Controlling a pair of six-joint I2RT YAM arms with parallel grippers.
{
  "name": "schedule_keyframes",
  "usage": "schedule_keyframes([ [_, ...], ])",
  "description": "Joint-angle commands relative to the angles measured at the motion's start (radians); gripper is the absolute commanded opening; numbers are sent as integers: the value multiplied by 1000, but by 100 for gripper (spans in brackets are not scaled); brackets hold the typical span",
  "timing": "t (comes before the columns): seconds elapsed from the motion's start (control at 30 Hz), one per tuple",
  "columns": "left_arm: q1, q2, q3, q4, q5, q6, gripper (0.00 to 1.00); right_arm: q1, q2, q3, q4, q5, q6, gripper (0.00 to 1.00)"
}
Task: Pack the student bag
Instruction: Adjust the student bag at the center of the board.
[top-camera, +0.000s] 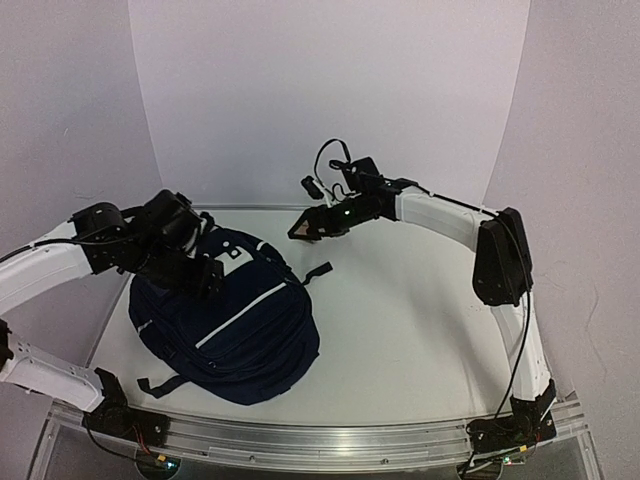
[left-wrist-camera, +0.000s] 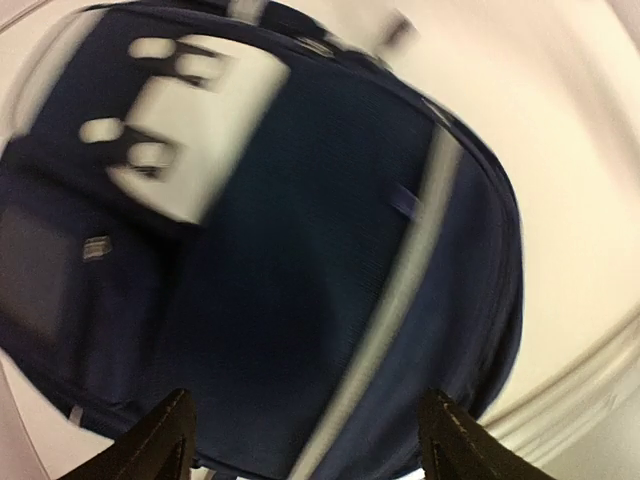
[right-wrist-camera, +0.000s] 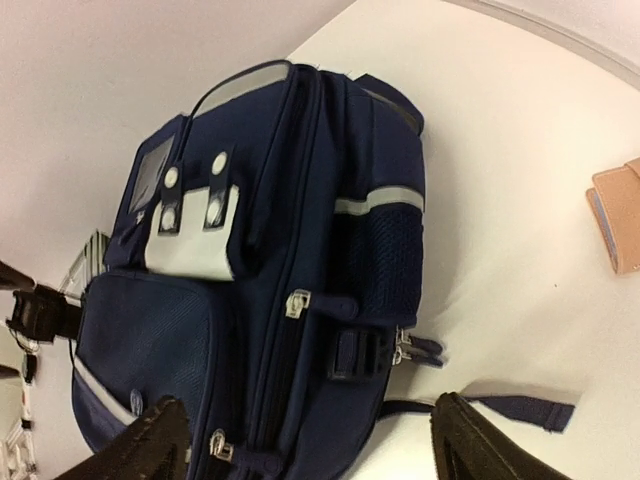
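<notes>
Right wrist alone shows student bag (right-wrist-camera: 150, 340) zippers (right-wrist-camera: 297, 301), mesh pocket (right-wrist-camera: 388, 262).

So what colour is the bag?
A navy fabric backpack, grey stripe; best in right wrist view.

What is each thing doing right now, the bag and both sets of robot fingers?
student bag: lying front up on the table, zips look shut.
left fingers: open, empty, over the bag.
right fingers: open, empty, off the bag.
</notes>
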Motion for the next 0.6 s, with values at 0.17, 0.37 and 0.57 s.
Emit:
schedule_keyframes([
  [0.17, 104, -104, -92, -77, -54, -696, 97, 28, 254, 208, 144, 34, 170, 95],
  [0.37, 104, -192, -241, -17, -45, -949, 100, 45, 340, 230, 187, 10, 208, 91],
  [0.57, 104, -151, -325, 41, 20, -1012, 98, 49, 280, 106, 211, -99, 236, 44],
])
